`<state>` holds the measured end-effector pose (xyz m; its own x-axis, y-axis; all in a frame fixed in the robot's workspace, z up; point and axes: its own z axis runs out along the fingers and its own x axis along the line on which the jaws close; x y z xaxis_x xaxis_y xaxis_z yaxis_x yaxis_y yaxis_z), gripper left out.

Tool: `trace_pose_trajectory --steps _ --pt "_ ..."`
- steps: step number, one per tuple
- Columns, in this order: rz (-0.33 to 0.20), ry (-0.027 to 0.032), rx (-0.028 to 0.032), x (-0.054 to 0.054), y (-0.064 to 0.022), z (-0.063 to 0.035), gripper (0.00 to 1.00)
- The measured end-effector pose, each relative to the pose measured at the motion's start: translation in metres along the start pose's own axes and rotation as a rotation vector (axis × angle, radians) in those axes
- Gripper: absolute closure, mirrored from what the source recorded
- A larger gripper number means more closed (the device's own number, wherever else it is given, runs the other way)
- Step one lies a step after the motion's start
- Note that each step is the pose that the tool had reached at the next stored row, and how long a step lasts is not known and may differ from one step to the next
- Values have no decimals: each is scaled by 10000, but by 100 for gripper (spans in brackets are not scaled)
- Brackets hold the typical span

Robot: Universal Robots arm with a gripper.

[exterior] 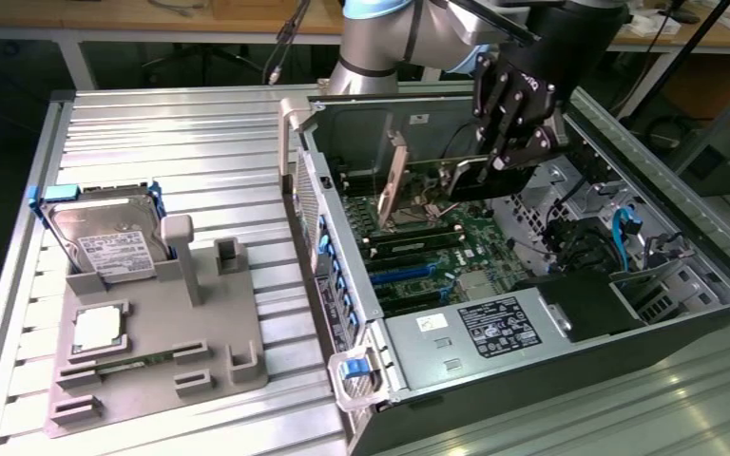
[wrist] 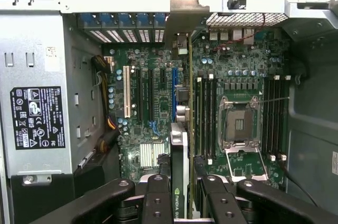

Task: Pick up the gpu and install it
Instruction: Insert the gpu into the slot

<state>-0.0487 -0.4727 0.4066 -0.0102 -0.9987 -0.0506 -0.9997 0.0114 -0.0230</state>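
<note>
Status: pick-up is done. The jaws are closed on the gpu [exterior: 448, 180] [wrist: 178, 152], holding it on edge by its end, with the card running away from them toward the rear wall of the case [exterior: 669, 223].

The card sits inside the open case, directly over the motherboard [exterior: 467, 237] [wrist: 153, 60] below the jaws. In the wrist view it lies between the blue slot [wrist: 174, 89] and the memory slots. Its bracket [wrist: 182, 7] is up at the rear slot openings.

I cannot tell whether the card edge is in a slot. I judge the install unfinished, since the card is not released.

Count:
- gpu: 1, in the jaws.
- CPU socket [wrist: 237, 126]: 1, open and empty, just beside the card.
- White slot [wrist: 126, 91]: 1.
- On the desk [exterior: 187, 142], well apart from the jaws: 1 grey fixture [exterior: 213, 323], carrying 1 hard drive [exterior: 105, 242], 1 CPU chip [exterior: 96, 328] and 1 memory stick [exterior: 124, 362].
</note>
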Motion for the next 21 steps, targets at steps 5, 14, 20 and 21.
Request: trace_pose_trajectory --steps 5,14,20,21 --pt "0 0 0 1 2 74 73" --pt "0 0 0 2 3 101 73" --pt "1 0 0 2 3 102 73" --pt "2 -6 2 2 5 112 73"
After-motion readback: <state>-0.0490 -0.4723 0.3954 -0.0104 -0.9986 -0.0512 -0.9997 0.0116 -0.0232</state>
